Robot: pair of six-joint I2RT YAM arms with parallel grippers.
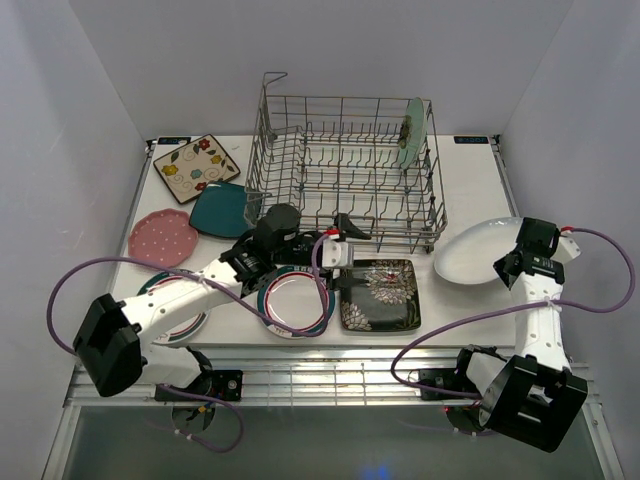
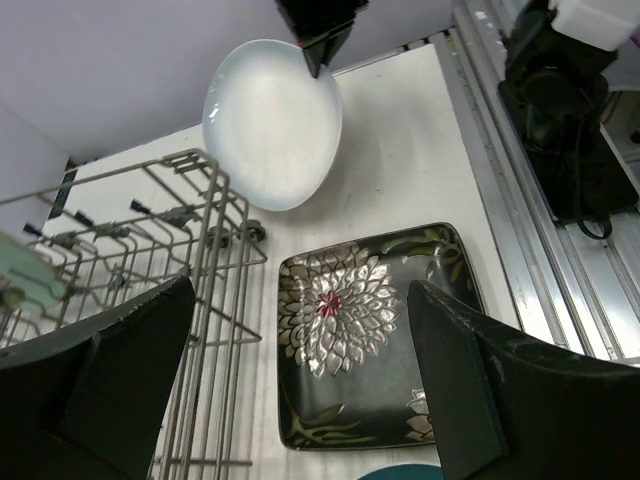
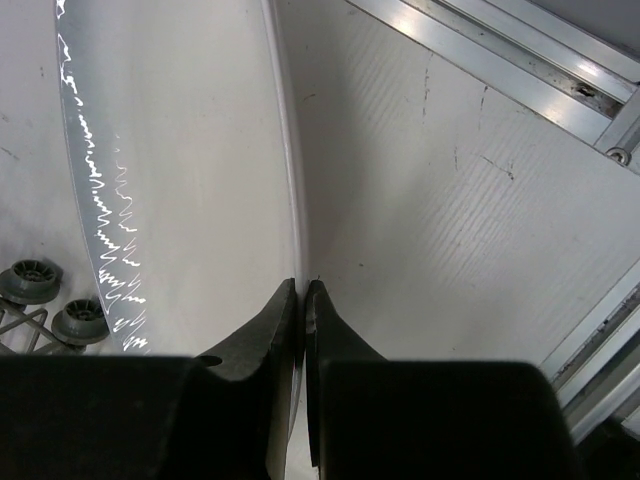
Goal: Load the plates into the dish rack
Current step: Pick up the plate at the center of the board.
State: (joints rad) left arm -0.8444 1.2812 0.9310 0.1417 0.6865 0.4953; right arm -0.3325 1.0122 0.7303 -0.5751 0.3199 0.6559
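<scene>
The dish rack [image 1: 345, 165] stands at the back middle, with a mint plate [image 1: 410, 130] upright at its right end. My right gripper [image 3: 302, 285] is shut on the rim of the plain white plate [image 1: 478, 252], right of the rack. My left gripper [image 2: 300, 370] hangs open above the black floral square plate [image 2: 370, 330], beside the rack's front wall [image 2: 215, 260]. A green-rimmed round plate [image 1: 295, 305] lies left of the black one, and another [image 1: 175, 322] is partly under my left arm. The cream floral square [image 1: 196, 167], teal square [image 1: 222, 208] and pink dotted plate [image 1: 163, 238] lie at the back left.
White enclosure walls close in the table on the left, back and right. An aluminium rail [image 1: 330, 375] runs along the near edge by the arm bases. Purple cables [image 1: 60, 290] loop off both arms. The rack's small wheels [image 3: 50, 300] sit close to the white plate.
</scene>
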